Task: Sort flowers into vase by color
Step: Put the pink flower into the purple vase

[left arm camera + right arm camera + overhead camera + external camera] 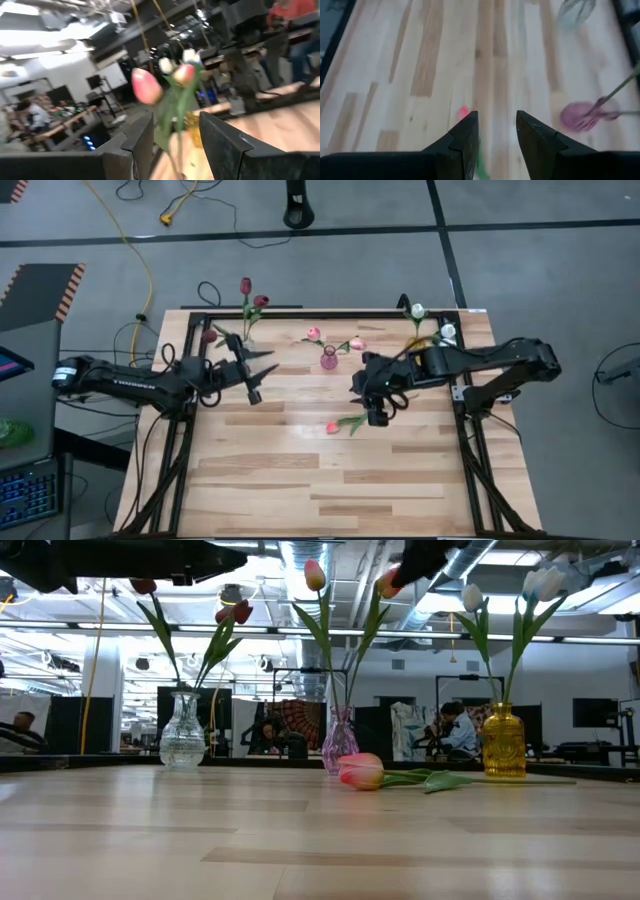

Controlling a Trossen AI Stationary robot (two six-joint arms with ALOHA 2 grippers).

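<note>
Flowers stand sorted in vases; one pink tulip [333,427] lies near the pink vase [329,360]. Right gripper [377,416] hovers open, empty.

Pale planked wood table [300,470], smooth, faintly glossy; clear glass vase [183,733]; matt black pincers.

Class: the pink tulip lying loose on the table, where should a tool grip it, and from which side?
Grip the pink tulip on its thin stem, just behind the head, coming straight down from above: it lies flat, and the right tool, open, is right beside it.
</note>
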